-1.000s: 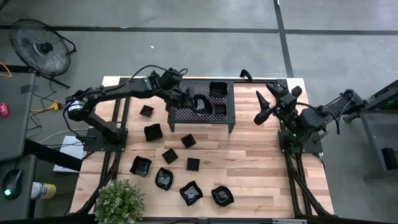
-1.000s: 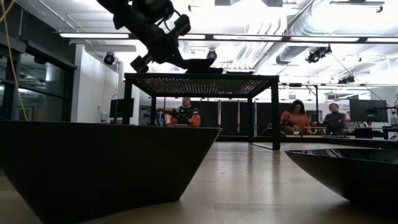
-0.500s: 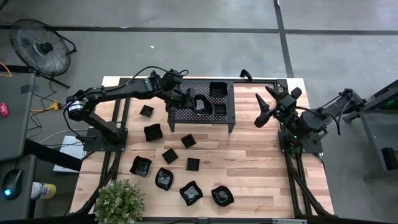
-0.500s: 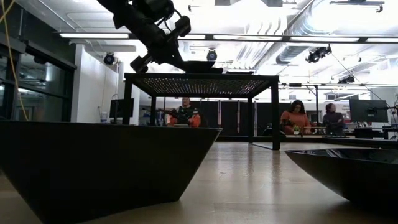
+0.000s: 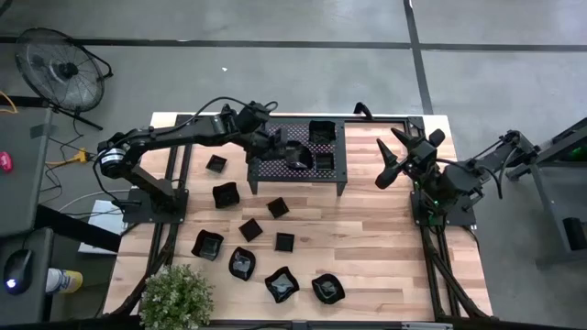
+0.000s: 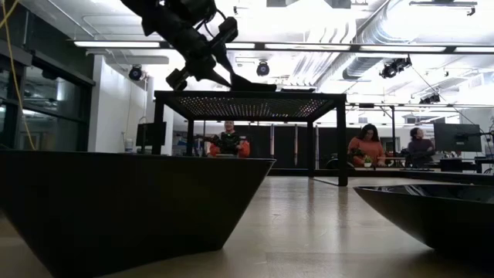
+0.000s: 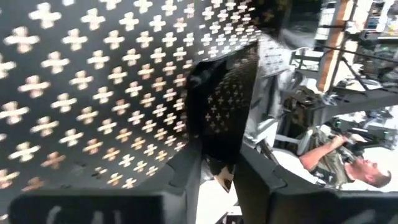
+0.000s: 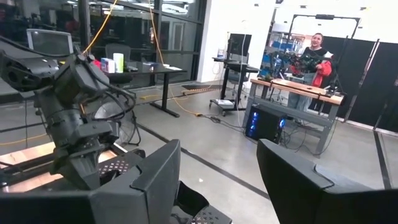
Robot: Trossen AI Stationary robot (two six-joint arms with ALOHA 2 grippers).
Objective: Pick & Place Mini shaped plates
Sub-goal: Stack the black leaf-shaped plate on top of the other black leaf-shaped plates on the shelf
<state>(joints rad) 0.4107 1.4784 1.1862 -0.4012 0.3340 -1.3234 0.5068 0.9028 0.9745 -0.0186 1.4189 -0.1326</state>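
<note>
Wooden table (image 5: 367,238) holds scattered plates (image 5: 240,263), rack (image 5: 316,170), potted plant (image 5: 179,295).

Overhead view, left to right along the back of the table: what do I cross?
Left pincer at a small glossy black plate → large black perforated metal rack → bare wood table → open right pincer.

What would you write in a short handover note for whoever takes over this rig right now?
Left pincer: over the rack, fingers either side of a plate on its top; grip unclear.
Right pincer: open, empty, raised beside the rack's right end.
Done: about three plates on the rack.
Left: nine plates on the table in front of the rack, near the plant.
</note>
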